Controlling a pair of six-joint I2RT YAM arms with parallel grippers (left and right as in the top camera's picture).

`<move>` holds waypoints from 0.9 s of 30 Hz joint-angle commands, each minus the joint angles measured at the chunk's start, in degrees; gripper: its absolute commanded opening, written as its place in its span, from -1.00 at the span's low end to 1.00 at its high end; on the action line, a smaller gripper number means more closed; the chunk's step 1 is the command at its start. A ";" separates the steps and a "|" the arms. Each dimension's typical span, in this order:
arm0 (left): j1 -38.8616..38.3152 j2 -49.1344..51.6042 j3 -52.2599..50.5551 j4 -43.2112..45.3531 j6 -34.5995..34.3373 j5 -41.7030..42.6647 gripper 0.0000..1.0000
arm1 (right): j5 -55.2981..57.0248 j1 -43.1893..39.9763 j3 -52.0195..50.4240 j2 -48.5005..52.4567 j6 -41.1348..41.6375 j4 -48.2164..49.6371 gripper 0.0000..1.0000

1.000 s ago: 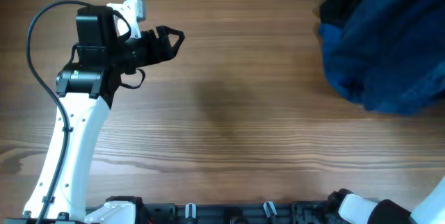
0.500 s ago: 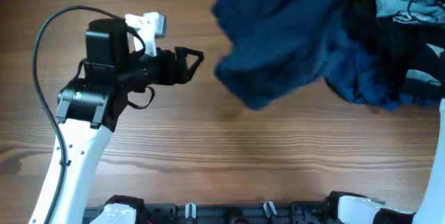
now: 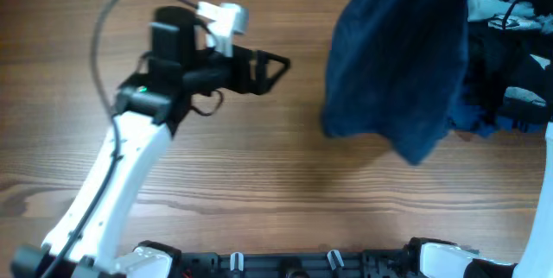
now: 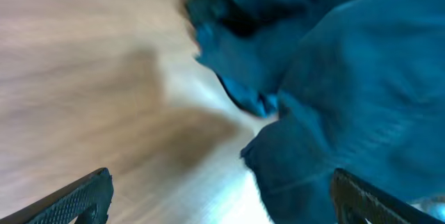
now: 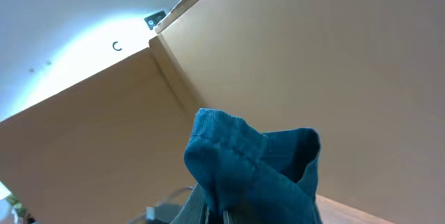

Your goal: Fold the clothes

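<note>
Navy garment [image 3: 393,62] hangs lifted above the table [image 3: 259,183], its bunched top clamped in the closed right gripper [image 5: 221,216]. Just right of the navy garment, partly behind it, lies the pile of clothes [image 3: 505,71]: black, mid-blue and pale pieces. Left of the navy garment and apart from it, the left gripper [image 3: 281,64] points toward it, fingers spread wide and empty. The right wrist view shows a small C-shaped mark [image 5: 117,45] on a pale surface above the navy garment.
</note>
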 commanded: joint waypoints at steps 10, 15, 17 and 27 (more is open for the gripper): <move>-5.49 -5.70 0.72 -2.73 3.50 5.35 0.99 | 4.20 1.29 1.84 4.96 -3.32 -1.60 -0.91; -7.56 -5.84 0.70 -5.68 3.54 3.06 0.99 | 6.62 3.63 1.84 6.34 -3.26 0.20 -0.91; -9.14 -5.84 0.70 -6.99 5.01 2.27 0.99 | 6.86 4.44 1.84 6.51 -3.06 1.14 -0.91; -16.39 -0.13 0.70 -10.45 5.14 -16.31 0.98 | 2.73 5.07 1.84 6.51 4.46 10.95 -0.91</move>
